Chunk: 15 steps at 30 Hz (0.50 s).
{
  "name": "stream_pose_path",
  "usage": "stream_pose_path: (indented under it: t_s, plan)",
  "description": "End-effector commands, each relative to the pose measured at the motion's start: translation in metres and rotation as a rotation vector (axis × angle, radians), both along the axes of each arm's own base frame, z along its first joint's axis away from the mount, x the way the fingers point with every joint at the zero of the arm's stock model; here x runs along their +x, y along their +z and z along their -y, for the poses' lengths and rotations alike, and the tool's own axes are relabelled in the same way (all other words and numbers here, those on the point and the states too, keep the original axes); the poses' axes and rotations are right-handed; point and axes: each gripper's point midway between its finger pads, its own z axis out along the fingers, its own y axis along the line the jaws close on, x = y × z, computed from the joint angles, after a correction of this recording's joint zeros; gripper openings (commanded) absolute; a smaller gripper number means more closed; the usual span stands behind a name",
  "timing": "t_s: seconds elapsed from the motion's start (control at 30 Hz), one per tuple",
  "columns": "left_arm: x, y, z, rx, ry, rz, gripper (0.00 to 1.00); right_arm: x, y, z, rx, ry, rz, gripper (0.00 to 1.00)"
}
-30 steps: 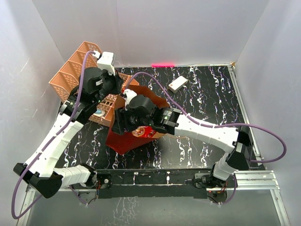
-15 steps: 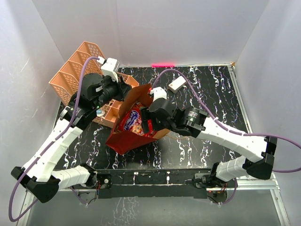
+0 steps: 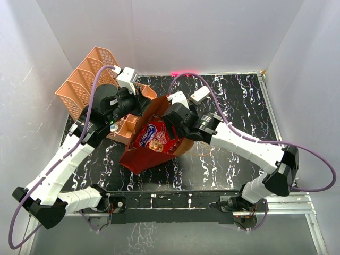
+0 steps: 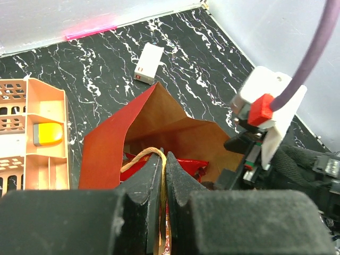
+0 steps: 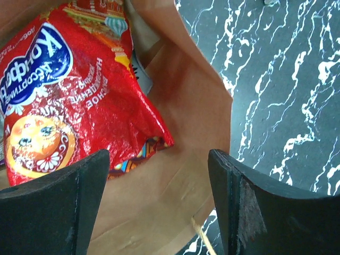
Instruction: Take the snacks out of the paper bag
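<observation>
The dark red paper bag lies tilted with its brown mouth open. The shiny red cookie packet with a blue logo lies inside it. My left gripper is shut on the bag's cord handle at the back left rim, holding the mouth up. My right gripper is open and empty at the bag's far right rim. In the right wrist view its fingers straddle the brown inner wall, just beside the packet's corner. The packet's edge also shows in the left wrist view. The smaller wrappers are hidden.
A peach lattice tray stands at the back left, touching the bag; one compartment holds an orange piece. A small white box lies behind the bag. The black marble table stretches to the right. White walls enclose three sides.
My right gripper has drawn back from over the packet to the bag's far right rim, so the packet now shows. My left gripper shifted slightly right, still holding the handle.
</observation>
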Motion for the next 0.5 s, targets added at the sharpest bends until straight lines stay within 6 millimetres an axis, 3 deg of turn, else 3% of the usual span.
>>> stream_pose_path:
  t_s: [0.0,0.2,0.47]
  plan:
    - [-0.006,0.023,0.003,-0.065,-0.012,0.054,0.03,0.029,0.021,-0.014,0.007,0.039,0.136,0.77]
    - [-0.006,0.025,0.008,-0.065,-0.011,0.054,0.03,0.043,-0.001,-0.030,-0.028,0.077,0.150,0.73]
    - [-0.005,0.032,0.009,-0.057,0.005,0.077,0.03,0.045,-0.042,-0.027,-0.106,0.066,0.103,0.70]
